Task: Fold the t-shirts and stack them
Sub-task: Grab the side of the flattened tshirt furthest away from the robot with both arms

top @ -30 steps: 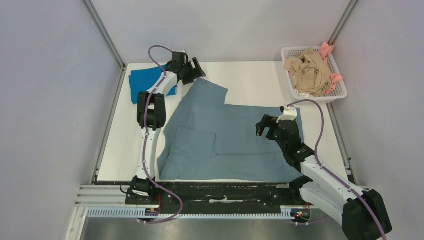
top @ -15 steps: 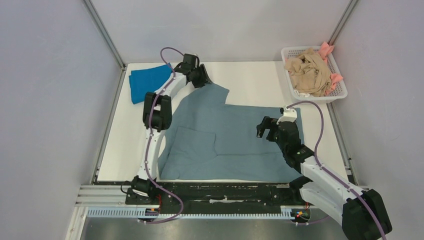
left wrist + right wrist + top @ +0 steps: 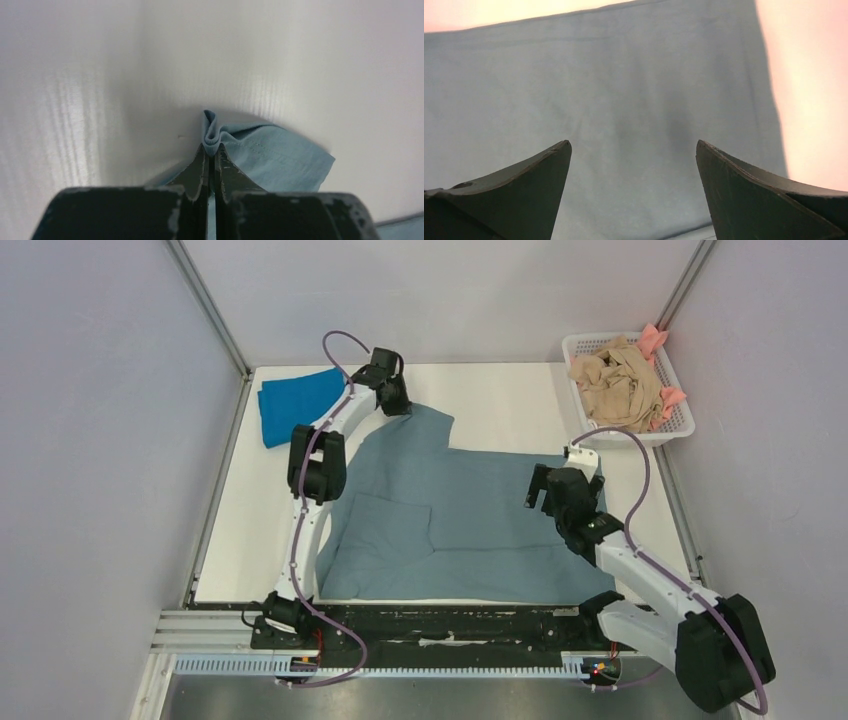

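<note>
The left arm (image 3: 318,465) covers the left edge of the grey-blue t-shirt (image 3: 470,520).

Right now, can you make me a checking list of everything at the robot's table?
Surface: white table, mostly covered by cloth.
Job's things: grey-blue t-shirt spread out, its near-left part folded over; bright blue t-shirt folded at the far left corner; crumpled beige shirt and pink cloth in the white basket, far right.
Clutter: nothing seen.
Grippers: left gripper shut, pinching the grey-blue t-shirt's far sleeve edge; right gripper open over its right side.
Cables: purple cables loop along both arms, clear of the cloth.
Surroundings: grey walls, metal frame posts.
</note>
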{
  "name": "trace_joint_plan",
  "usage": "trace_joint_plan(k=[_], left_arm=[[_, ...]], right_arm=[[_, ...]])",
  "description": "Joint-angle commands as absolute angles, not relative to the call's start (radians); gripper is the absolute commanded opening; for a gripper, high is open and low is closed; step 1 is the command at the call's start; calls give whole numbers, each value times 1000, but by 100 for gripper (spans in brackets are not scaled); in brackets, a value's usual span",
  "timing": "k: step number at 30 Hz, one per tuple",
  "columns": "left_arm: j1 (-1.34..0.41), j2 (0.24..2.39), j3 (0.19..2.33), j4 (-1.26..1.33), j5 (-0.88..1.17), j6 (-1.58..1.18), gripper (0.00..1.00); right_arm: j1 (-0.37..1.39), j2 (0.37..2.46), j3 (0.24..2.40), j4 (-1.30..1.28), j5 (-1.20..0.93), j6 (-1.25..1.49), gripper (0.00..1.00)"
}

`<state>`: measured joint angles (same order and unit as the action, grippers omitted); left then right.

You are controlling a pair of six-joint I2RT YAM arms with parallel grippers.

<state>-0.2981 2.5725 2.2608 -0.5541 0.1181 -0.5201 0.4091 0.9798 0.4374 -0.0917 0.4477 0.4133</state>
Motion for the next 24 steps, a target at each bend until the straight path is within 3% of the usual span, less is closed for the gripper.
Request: trace_joint_plan(k=[1,24], left_arm=[[-284,2495,2203,-623,-38,-420,2],[-132,2385,2092,-569,43,-359,2]], right_arm=[[392,1086,599,-218,616,415,98],[279,1872,1312,-318,624,420,98]])
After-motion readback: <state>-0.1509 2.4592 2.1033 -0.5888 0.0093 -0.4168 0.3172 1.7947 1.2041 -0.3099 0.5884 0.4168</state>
